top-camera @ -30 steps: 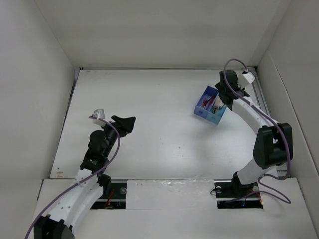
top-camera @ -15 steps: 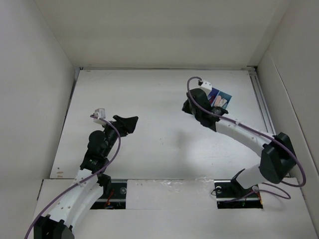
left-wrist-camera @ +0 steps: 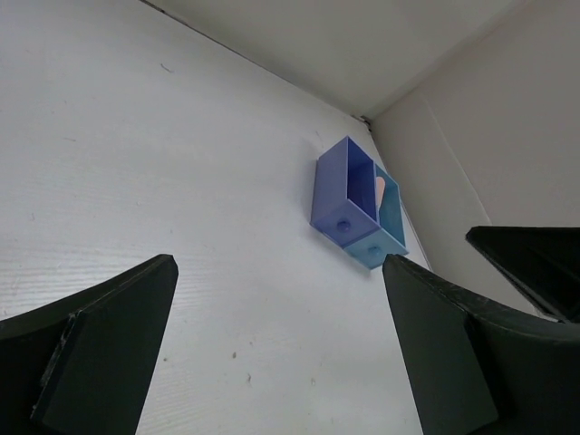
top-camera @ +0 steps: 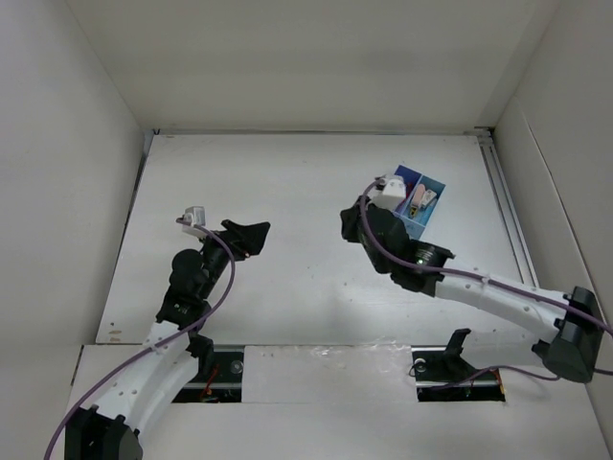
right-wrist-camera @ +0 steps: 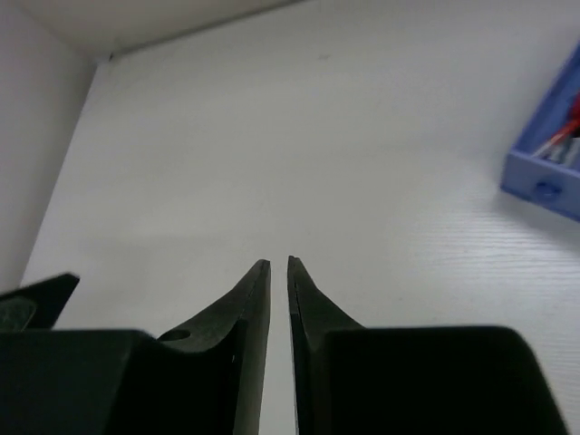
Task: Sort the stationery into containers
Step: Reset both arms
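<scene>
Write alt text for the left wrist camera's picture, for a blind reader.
A small square plastic box, half dark blue, half light blue, sits on a white table near the back corner. The left gripper's two black fingers frame it, spread wide and empty.

box far right on table | right claw just left of it | left claw table's left

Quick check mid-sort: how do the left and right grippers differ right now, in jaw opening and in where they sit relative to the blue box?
The left black two-finger gripper has its jaws spread wide; the right black two-finger gripper shows only a thin slit between its fingers. The left one sits far across the white table from the blue two-compartment box; the right one is close beside it, with the box off to its side. Both hold nothing.
</scene>
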### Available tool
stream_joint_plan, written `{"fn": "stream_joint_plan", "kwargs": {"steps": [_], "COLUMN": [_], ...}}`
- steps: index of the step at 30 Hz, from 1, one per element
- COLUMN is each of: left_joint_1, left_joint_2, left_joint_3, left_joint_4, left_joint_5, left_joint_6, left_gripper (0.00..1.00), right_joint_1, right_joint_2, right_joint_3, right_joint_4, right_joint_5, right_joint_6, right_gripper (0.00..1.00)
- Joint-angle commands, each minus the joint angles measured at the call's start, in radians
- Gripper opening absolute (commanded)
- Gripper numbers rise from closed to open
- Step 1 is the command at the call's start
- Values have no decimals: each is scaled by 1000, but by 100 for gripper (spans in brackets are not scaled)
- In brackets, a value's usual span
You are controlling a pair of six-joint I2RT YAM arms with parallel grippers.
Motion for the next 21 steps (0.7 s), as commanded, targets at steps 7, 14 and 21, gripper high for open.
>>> {"fn": "stream_joint_plan", "kwargs": {"steps": [7, 14, 21], "left_joint_1": [-3, -3, -3], "left_joint_2": [110, 179, 190], "left_joint_3": [-15, 4, -14], "left_joint_4": [156, 179, 222], "left_joint_5": [27, 42, 55], "left_joint_6": [-67, -130, -109], "left_gripper": [98, 98, 97], "right_joint_1": [-41, -93, -102], "right_joint_2": [-313, -313, -274], "right_joint_3": [-208, -236, -236], "right_joint_4": [130, 130, 130], "right_joint_5": [448, 448, 417], "right_joint_6": [181, 246, 246], "right_gripper": [87, 100, 100]}}
